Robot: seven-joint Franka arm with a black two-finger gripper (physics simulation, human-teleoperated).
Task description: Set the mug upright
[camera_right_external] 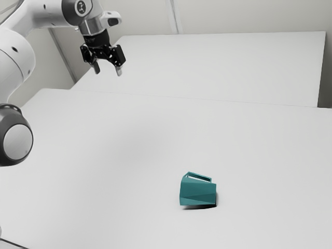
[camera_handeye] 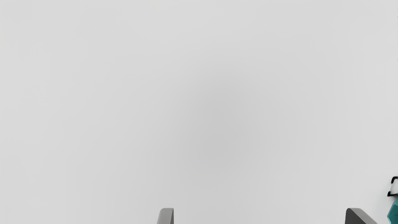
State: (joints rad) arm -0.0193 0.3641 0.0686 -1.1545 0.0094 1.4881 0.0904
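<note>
High above the table at the exterior view's upper left, my gripper [camera_right_external: 108, 71] hangs with its fingers apart and nothing between them. The teal mug [camera_right_external: 198, 192] lies on its side on the table, well below the gripper and toward the exterior view's right, its handle at the side away from that camera. In the wrist view the two fingertips of my gripper [camera_handeye: 259, 216] stand wide apart. Part of the mug [camera_handeye: 394, 214] is visible beyond one finger, cut off by the picture's edge, with a dark handle-shaped shadow beside it.
The white table [camera_right_external: 124, 155] spreads under the arm. Behind it in the exterior view is another pale flat surface [camera_right_external: 218, 67]. A rounded grey-capped arm joint [camera_right_external: 17, 141] stands at the exterior view's left edge.
</note>
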